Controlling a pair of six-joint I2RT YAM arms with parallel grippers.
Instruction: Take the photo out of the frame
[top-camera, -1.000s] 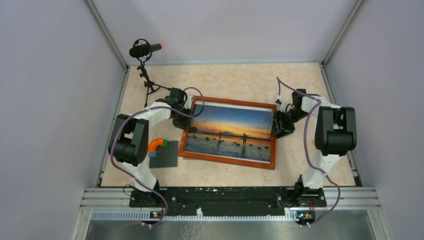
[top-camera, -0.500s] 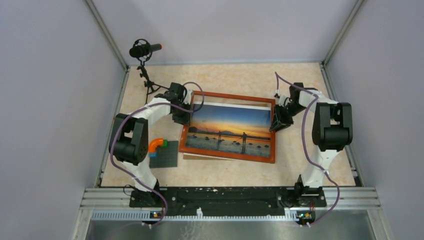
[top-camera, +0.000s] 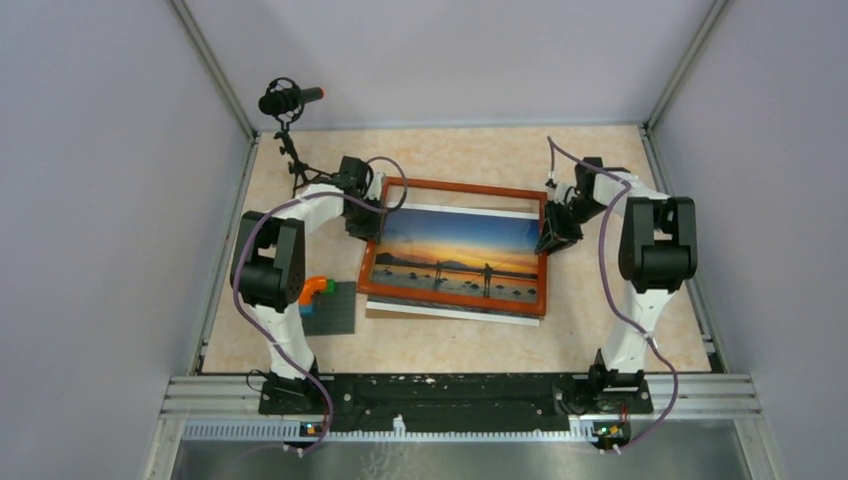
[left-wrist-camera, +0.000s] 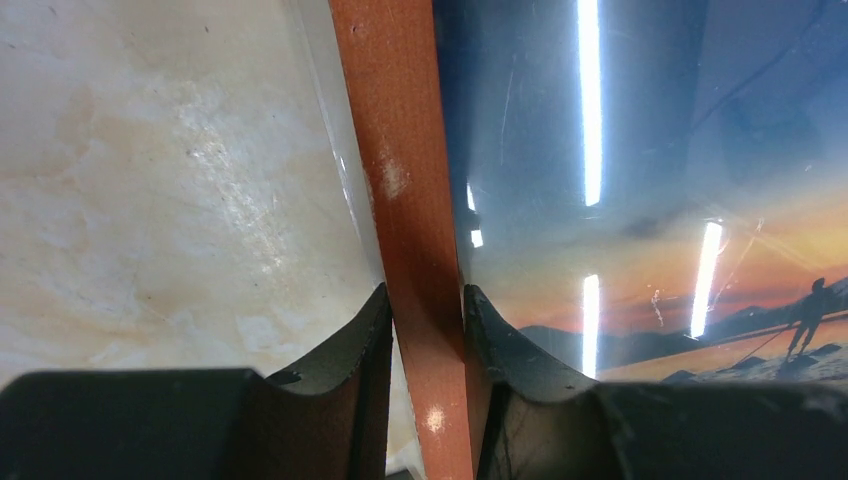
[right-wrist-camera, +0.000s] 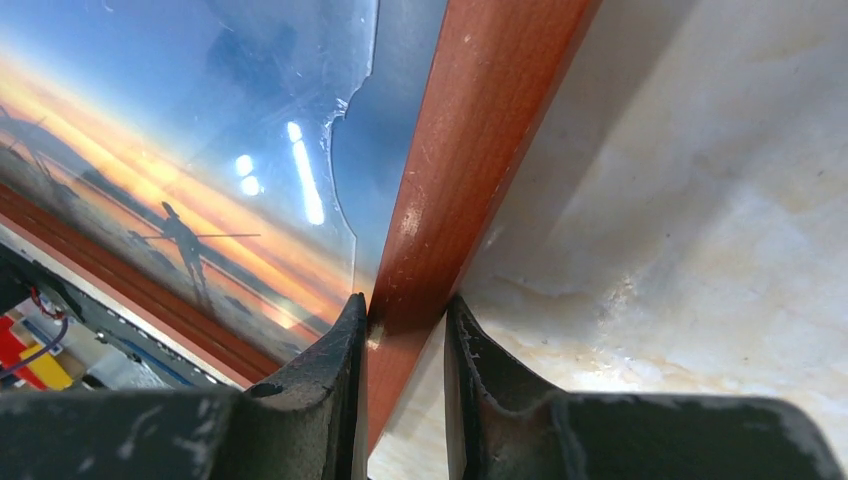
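At opposite ends of the frame (top-camera: 458, 188), left tool (left-wrist-camera: 425, 300) and right tool (right-wrist-camera: 405, 305) each clamp its border.

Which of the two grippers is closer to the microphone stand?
The left gripper, shut on the left rail of the frame, near the microphone stand; the right gripper grips the opposite rail, across the photo.

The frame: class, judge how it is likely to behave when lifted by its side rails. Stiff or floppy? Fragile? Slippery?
Probably stiff: the frame spans between the left tool and right tool without visible sag. Likely fragile: its clear front sheet shows a jagged edge. The thin rails may twist in such narrow pinches.
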